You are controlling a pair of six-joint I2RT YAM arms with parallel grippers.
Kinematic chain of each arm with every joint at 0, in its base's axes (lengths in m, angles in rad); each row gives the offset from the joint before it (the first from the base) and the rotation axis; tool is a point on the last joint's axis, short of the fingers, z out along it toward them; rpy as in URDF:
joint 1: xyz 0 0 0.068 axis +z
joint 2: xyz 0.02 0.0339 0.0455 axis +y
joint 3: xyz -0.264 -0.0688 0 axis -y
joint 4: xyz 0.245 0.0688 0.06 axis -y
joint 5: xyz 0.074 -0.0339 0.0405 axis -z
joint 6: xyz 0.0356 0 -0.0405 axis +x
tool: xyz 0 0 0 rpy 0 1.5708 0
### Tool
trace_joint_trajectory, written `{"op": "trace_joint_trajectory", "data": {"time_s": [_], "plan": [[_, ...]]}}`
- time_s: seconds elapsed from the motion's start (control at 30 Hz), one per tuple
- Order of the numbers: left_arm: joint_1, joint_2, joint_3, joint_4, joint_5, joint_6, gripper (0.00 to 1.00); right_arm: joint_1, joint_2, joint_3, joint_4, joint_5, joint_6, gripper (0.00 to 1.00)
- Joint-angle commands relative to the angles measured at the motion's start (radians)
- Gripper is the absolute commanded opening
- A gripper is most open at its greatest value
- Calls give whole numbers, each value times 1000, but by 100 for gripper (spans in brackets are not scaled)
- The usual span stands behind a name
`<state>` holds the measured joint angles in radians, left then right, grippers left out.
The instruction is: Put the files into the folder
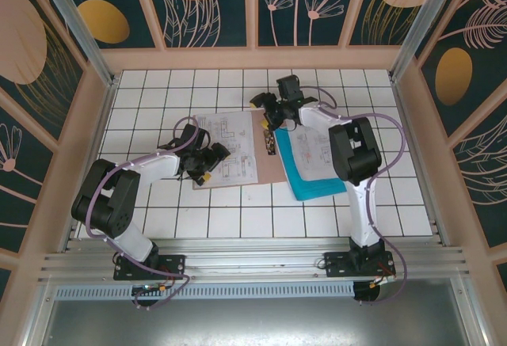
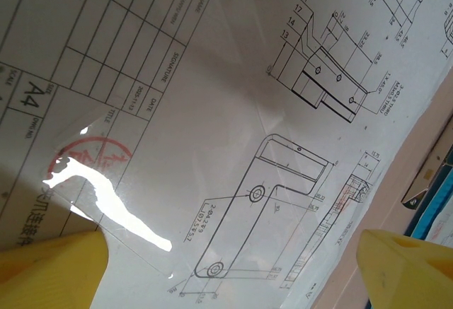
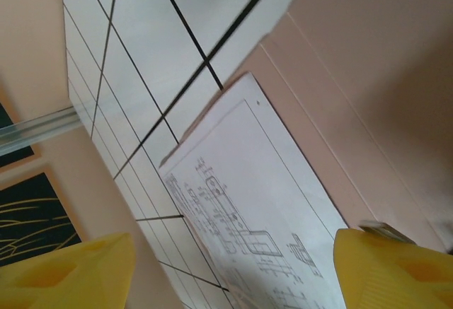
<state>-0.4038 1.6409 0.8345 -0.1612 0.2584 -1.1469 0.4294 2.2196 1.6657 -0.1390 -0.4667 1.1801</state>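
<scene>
White tiled table (image 1: 238, 221), dark grout. Around table: pink-framed wall panels (image 1: 210, 5), teal with gold discs and pale leaf drawings. Aluminium posts (image 1: 73, 21) at table's far corners. Aluminium rail (image 1: 253, 263) along table's near edge, grey metal sheet (image 1: 253, 314) below it.

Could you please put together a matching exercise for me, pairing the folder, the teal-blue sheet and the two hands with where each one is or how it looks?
Things
1. folder
2. teal-blue sheet
3. left hand
4. right hand

Descriptions
A. open, near the folder's far edge
B. pinkish-brown, with a printed drawing lying on it
C. open, over the drawing's A4 title block
D. on the right part of the folder, partly covered by a white sheet

Pairs: 1-B, 2-D, 3-C, 4-A
</scene>
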Motion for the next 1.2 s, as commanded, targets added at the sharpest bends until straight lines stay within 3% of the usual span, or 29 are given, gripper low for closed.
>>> {"op": "trace_joint_trajectory", "data": {"time_s": [0.0, 0.27, 0.5, 0.63, 0.77, 0.93, 1.17], "plan": [[21, 34, -23, -98, -50, 33, 93, -7, 36, 71, -27, -21, -25, 74], [27, 36, -6, -103, -47, 38, 93, -12, -56, 97, -64, 49, -102, 73], [6, 32, 131, -165, -9, 92, 90, -61, -351, -240, -9, 130, -141, 72], [-70, 67, 256, -180, 96, 105, 86, -131, -526, -504, 17, 143, -124, 71], [-166, 149, 299, -100, 221, 56, 80, -201, -606, -665, 5, 135, -126, 69], [-299, 254, 347, -9, 311, -29, 74, -244, -597, -718, -32, 142, -152, 69], [-437, 322, 336, 105, 341, -148, 66, -260, -503, -684, -41, 127, -174, 69]]}}
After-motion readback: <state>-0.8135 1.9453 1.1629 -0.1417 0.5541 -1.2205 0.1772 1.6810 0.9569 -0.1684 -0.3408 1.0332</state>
